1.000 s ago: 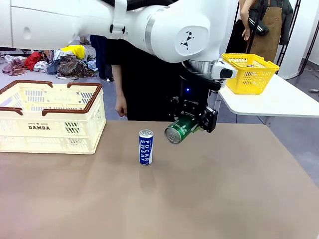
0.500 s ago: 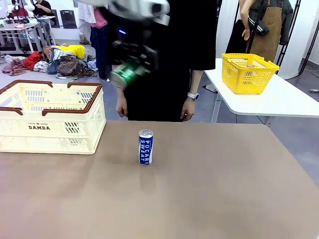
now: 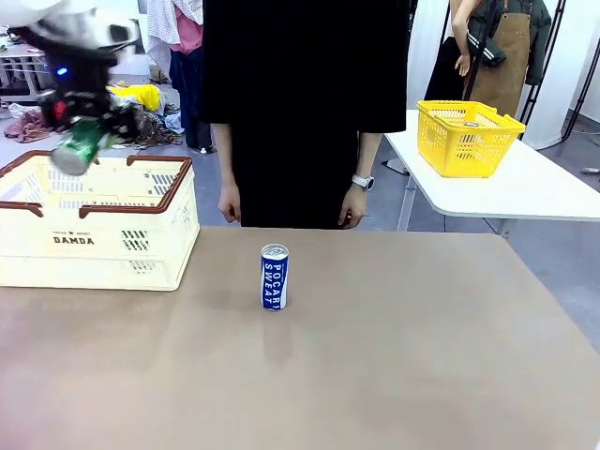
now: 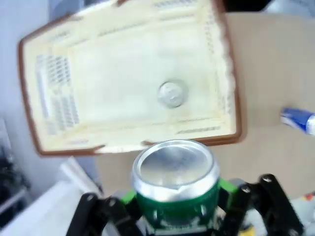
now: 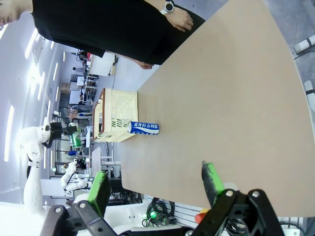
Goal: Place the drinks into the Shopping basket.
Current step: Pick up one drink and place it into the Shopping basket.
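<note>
My left gripper (image 3: 82,117) is shut on a green can (image 3: 78,148), holding it tilted in the air above the left end of the cream Shopping basket (image 3: 94,239). In the left wrist view the green can (image 4: 176,189) sits between the fingers, silver top forward, over the Shopping basket (image 4: 133,142), where another can (image 4: 172,93) stands inside. A blue-and-white POCARI SWEAT can (image 3: 274,277) stands upright on the brown table, right of the basket. My right gripper (image 5: 155,184) is open above the table's near edge; the blue can (image 5: 143,128) and the basket (image 5: 118,115) lie far ahead of it.
A person in black stands at the table's far side, hands hanging down (image 3: 353,204). A yellow mesh basket (image 3: 469,136) sits on a white side table at the back right.
My left arm has swung the green can from the table's middle right, up and leftward, to above the cream basket. The blue can has stayed put.
</note>
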Robot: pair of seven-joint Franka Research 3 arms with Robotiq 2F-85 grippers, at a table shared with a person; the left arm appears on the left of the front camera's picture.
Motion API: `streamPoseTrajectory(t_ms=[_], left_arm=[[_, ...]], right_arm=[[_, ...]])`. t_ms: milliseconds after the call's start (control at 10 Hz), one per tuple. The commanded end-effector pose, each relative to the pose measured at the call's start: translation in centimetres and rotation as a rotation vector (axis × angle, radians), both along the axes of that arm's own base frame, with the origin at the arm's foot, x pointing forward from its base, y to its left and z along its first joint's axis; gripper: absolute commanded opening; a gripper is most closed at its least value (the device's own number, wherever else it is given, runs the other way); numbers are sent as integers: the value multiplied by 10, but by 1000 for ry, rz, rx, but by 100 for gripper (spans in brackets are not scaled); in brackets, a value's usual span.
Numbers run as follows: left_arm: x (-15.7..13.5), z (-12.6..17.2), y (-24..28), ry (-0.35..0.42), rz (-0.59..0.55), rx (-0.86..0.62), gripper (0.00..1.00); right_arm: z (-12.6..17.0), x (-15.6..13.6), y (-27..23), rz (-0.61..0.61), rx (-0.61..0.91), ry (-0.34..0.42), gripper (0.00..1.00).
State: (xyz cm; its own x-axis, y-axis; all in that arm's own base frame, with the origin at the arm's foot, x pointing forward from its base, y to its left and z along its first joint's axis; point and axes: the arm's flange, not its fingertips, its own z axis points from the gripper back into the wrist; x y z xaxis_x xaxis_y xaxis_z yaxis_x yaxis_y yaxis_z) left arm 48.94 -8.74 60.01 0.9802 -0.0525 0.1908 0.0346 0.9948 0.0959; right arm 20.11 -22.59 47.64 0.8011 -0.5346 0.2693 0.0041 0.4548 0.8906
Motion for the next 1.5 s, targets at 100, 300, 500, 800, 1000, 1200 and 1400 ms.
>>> streamPoseTrajectory(t_ms=[100,300,500,800,1000,1200,1400], left_arm=[[-19,-14,43,-53,95,-66,0],[-18,-15,45,-110,59,-133,0],[-9,-20,57,-19,113,-50,0],[-9,-24,55,-25,108,-70,0],[47,-31,70,4,76,-44,0],[79,-32,82,-20,14,-55,0],[112,-51,94,23,-18,-49,0]], right_arm=[[2,1,-1,9,4,-31,100],[2,1,-1,9,4,-31,100],[2,1,-1,9,4,-31,100],[2,1,-1,9,4,-31,100],[2,1,-1,9,4,-31,100],[2,1,-1,9,4,-31,100],[2,1,-1,9,4,-31,100]])
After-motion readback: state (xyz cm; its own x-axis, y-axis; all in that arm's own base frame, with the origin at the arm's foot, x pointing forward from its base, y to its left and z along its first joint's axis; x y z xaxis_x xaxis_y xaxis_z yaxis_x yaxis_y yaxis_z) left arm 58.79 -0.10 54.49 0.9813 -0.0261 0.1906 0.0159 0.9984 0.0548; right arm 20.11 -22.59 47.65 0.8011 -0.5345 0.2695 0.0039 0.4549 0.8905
